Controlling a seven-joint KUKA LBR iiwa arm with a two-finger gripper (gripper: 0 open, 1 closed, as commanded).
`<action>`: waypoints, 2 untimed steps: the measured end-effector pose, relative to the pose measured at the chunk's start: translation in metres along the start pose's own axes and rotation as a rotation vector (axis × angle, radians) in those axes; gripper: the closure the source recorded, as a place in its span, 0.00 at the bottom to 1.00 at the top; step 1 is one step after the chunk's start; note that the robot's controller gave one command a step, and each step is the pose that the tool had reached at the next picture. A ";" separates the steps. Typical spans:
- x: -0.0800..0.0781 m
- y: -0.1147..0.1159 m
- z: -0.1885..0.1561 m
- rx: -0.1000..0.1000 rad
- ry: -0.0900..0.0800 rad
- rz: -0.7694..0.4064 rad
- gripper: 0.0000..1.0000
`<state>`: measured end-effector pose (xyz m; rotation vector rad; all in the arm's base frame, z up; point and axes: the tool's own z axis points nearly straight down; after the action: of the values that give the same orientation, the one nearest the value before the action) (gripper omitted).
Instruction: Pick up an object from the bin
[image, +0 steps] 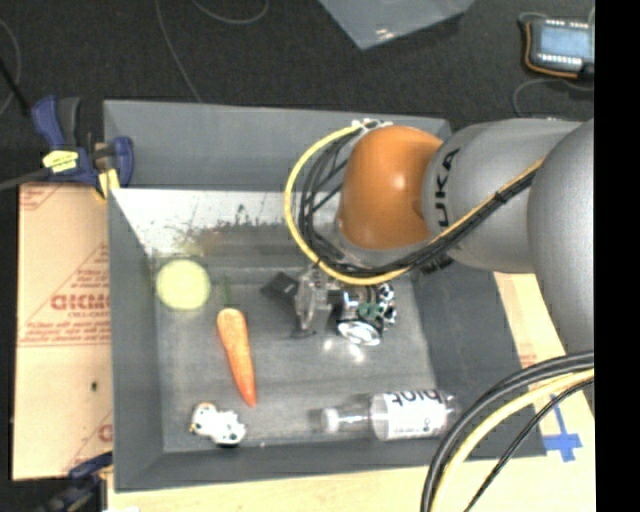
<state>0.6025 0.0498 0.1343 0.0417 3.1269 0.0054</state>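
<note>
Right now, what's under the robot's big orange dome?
The end effector hangs there, above the floor of the grey metal bin. Beside it a small black, white and green object peeks out; the arm covers part of it and the floor behind.

Grey arm (500, 190) from the right, orange-capped wrist (385, 190) bent down, jaws low beneath, cables (300, 190) looped round

Bright overhead light falls on the grey bin (138, 335); its back wall (200, 207) glares pale, the orange wrist cover (385, 190) shows a soft sheen, and the arm (520, 200) shades the floor beneath.
</note>
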 end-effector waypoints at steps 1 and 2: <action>0.001 -0.010 -0.012 -0.001 0.000 0.003 1.00; -0.005 -0.021 -0.025 -0.001 -0.005 0.130 1.00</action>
<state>0.6070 0.0290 0.1594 0.2448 3.1124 0.0087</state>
